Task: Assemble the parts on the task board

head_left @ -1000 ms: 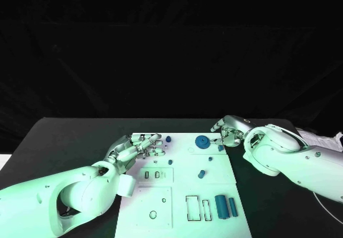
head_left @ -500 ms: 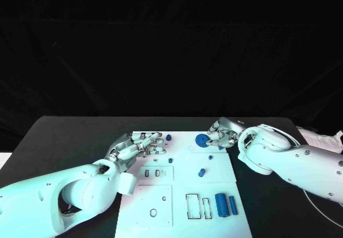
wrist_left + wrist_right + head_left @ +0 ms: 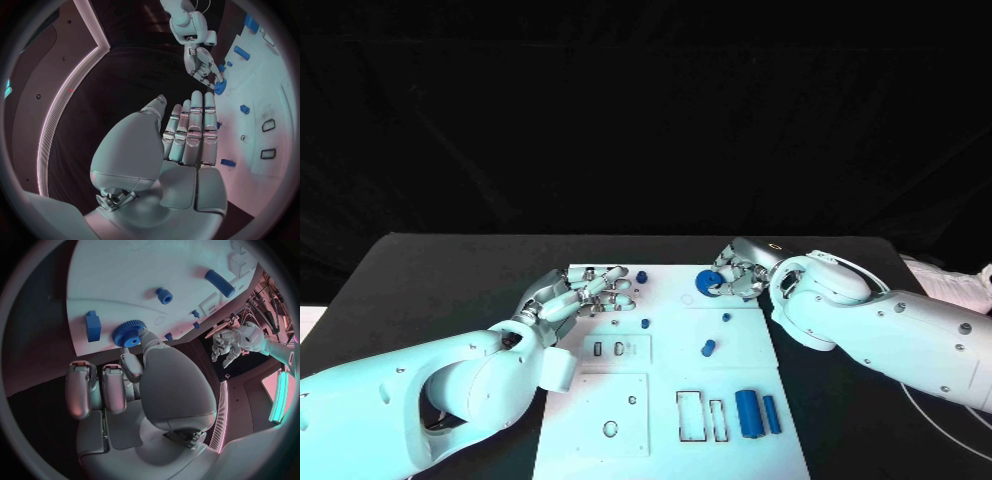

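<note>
Now the blue gear (image 3: 708, 284) sits pinched in the right robot hand (image 3: 737, 275).

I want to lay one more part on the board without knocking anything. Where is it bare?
On the task board, the stretch between the left hand and the blue gear lies bare. The far right corner is crowded: the right hand meets the gear there. The two blue cylinders and cut-out slots fill the near right.

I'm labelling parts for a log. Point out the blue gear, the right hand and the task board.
blue gear (image 3: 128, 333), right wrist view, toothed face.
right hand (image 3: 741, 272), head view, middle of hand.
task board (image 3: 661, 385), head view, bare surface.
</note>
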Action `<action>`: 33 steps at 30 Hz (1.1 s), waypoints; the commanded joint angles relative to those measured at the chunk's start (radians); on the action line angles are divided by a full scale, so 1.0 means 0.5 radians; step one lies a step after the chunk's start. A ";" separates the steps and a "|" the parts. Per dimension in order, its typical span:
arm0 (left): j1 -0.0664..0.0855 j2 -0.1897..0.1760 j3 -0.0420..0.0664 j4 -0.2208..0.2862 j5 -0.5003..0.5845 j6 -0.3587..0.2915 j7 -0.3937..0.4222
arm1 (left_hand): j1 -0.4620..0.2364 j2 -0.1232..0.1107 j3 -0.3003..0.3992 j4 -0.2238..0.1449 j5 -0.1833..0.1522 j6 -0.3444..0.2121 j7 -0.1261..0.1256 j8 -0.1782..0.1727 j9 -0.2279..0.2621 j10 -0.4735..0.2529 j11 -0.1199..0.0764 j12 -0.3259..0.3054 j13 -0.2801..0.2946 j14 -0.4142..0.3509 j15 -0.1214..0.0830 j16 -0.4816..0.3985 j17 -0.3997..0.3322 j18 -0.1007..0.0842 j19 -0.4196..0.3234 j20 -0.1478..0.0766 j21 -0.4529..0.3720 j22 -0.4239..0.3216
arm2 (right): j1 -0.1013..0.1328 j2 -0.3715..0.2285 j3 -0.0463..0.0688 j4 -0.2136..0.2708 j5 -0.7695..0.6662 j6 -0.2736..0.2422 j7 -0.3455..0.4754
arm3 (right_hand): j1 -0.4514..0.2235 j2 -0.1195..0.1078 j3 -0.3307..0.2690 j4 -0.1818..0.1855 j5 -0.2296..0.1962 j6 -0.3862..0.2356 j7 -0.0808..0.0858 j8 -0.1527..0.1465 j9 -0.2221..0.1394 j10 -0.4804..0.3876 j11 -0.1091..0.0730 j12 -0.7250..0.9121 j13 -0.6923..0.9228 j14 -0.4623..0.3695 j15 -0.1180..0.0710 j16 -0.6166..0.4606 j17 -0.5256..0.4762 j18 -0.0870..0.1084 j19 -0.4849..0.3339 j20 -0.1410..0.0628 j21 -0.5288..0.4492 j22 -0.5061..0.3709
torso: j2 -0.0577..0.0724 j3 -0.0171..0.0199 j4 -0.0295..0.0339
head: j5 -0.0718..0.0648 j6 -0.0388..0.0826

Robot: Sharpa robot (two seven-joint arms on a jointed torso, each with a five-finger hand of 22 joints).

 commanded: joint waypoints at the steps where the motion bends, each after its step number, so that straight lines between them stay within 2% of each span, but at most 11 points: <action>1: 0.002 0.004 0.001 0.002 0.004 0.044 0.012 | 0.016 -0.011 0.000 -0.011 -0.008 0.003 0.014 -0.011 -0.002 -0.008 0.008 -0.012 -0.002 0.008 -0.001 -0.011 0.002 0.006 0.014 0.000 -0.005 -0.002 | -0.001 0.015 -0.001 -0.026 -0.063 0.030 -0.019 | 0.024 0.001 -0.008 0.001 0.001 0.011 -0.001 0.007 0.002 0.014 0.001 0.004 0.001 0.119 0.013 0.009 0.001 -0.037 0.011 -0.002 0.009 0.078 | 0.000 0.0007 -0.001 | 0.002 -0.001; 11: 0.002 0.005 0.001 0.000 0.004 0.049 0.010 | 0.019 -0.010 0.003 -0.015 -0.007 0.003 0.015 -0.013 -0.002 -0.008 0.008 -0.015 -0.002 0.008 -0.001 -0.014 0.004 0.006 0.015 0.000 -0.005 -0.003 | -0.002 0.041 -0.003 -0.048 -0.068 0.057 -0.020 | 0.032 0.013 -0.008 0.003 -0.003 0.018 -0.002 0.012 0.003 0.019 0.002 0.031 0.033 0.121 0.014 0.017 0.019 -0.038 0.016 -0.001 0.013 0.087 | 0.001 0.0028 -0.003 | 0.005 -0.001; 17: 0.002 0.004 0.001 0.000 0.004 0.051 0.008 | 0.019 -0.010 0.003 -0.015 -0.007 0.003 0.015 -0.013 -0.002 -0.008 0.008 -0.015 -0.002 0.008 -0.001 -0.014 0.004 0.006 0.015 0.000 -0.005 -0.003 | -0.006 0.046 -0.004 -0.047 -0.116 0.063 -0.014 | 0.072 0.043 0.007 -0.019 -0.010 0.120 -0.019 0.070 0.027 0.049 -0.013 0.125 0.132 0.124 0.005 0.033 0.051 -0.041 0.026 -0.005 0.021 0.105 | 0.001 0.0041 -0.004 | 0.006 -0.001; 20: 0.002 0.004 0.001 0.000 0.004 0.052 0.008 | 0.019 -0.010 0.003 -0.015 -0.007 0.003 0.015 -0.013 -0.002 -0.008 0.008 -0.015 -0.002 0.008 -0.001 -0.014 0.004 0.006 0.015 0.000 -0.005 -0.003 | -0.010 0.050 -0.005 -0.040 -0.184 0.033 -0.018 | 0.095 0.063 0.024 -0.035 -0.027 0.188 -0.041 0.108 0.050 0.072 -0.030 0.178 0.184 0.126 -0.008 0.039 0.065 -0.045 0.040 -0.014 0.030 0.125 | 0.002 0.0038 -0.002 | 0.004 -0.002; 24: 0.002 0.005 0.001 -0.001 0.004 0.053 0.008 | 0.019 -0.010 0.003 -0.015 -0.007 0.003 0.015 -0.013 -0.002 -0.008 0.008 -0.015 -0.002 0.008 -0.001 -0.014 0.004 0.006 0.015 0.000 -0.005 -0.003 | -0.016 0.053 -0.005 -0.022 -0.292 -0.029 -0.031 | 0.138 0.100 0.072 -0.063 -0.096 0.248 -0.069 0.142 0.079 0.101 -0.054 0.238 0.246 0.128 -0.029 0.046 0.082 -0.050 0.055 -0.032 0.040 0.148 | 0.001 0.0032 -0.001 | 0.004 -0.003; 30: 0.002 0.005 0.001 -0.003 0.004 0.050 0.008 | 0.019 -0.010 0.004 -0.017 -0.007 0.004 0.016 -0.015 -0.001 -0.008 0.009 -0.017 -0.002 0.008 0.000 -0.016 0.006 0.006 0.015 0.000 -0.006 -0.003 | -0.021 0.055 -0.005 0.010 -0.390 -0.111 -0.038 | 0.157 0.126 0.119 -0.078 -0.103 0.268 -0.080 0.152 0.096 0.125 -0.066 0.286 0.294 0.130 -0.039 0.052 0.096 -0.056 0.074 -0.044 0.051 0.175 | 0.001 0.0028 0.001 | 0.007 -0.008; 33: 0.002 0.008 0.001 -0.005 0.004 0.050 0.008 | 0.019 -0.010 0.004 -0.017 -0.007 0.004 0.016 -0.015 -0.001 -0.008 0.009 -0.017 -0.002 0.008 0.000 -0.016 0.006 0.006 0.015 0.000 -0.006 -0.003 | -0.022 0.054 -0.005 0.036 -0.419 -0.153 -0.039 | 0.148 0.135 0.133 -0.072 -0.103 0.269 -0.082 0.152 0.101 0.133 -0.067 0.302 0.311 0.131 -0.041 0.053 0.099 -0.059 0.083 -0.047 0.057 0.187 | 0.003 0.0030 0.004 | 0.007 -0.002</action>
